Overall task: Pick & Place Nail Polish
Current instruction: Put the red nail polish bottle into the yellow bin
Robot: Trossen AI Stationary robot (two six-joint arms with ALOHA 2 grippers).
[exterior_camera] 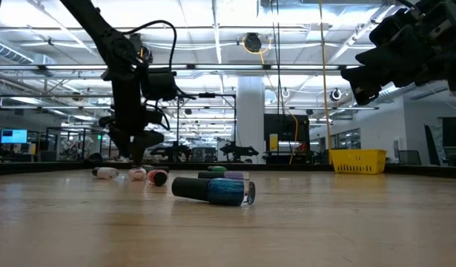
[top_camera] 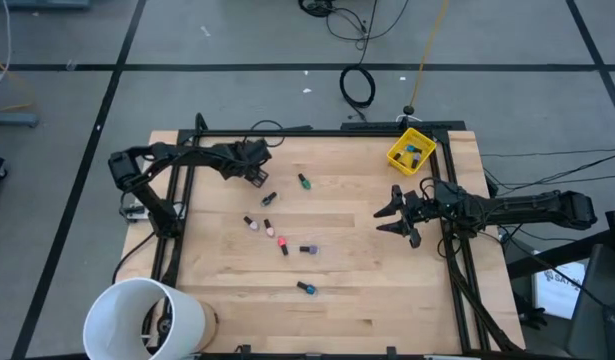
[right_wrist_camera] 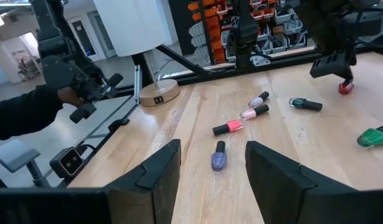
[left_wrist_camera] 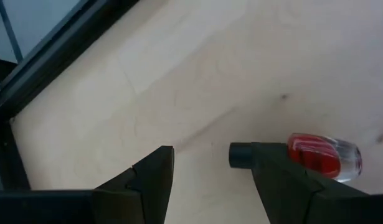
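Left wrist view: the left gripper (left_wrist_camera: 210, 180) is seen with fingers apart above a red nail polish bottle (left_wrist_camera: 322, 154) lying flat on the table (left_wrist_camera: 197, 68), its dark cap pointed into the gap. The right gripper (top_camera: 399, 214) is held spread, empty, near the yellow bin (top_camera: 411, 150).

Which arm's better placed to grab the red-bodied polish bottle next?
Left, probably. Left gripper hangs right over the red bottle, jaws open, one already beside its cap. Right gripper sits across the table near the yellow bin, looking toward the purple bottle.
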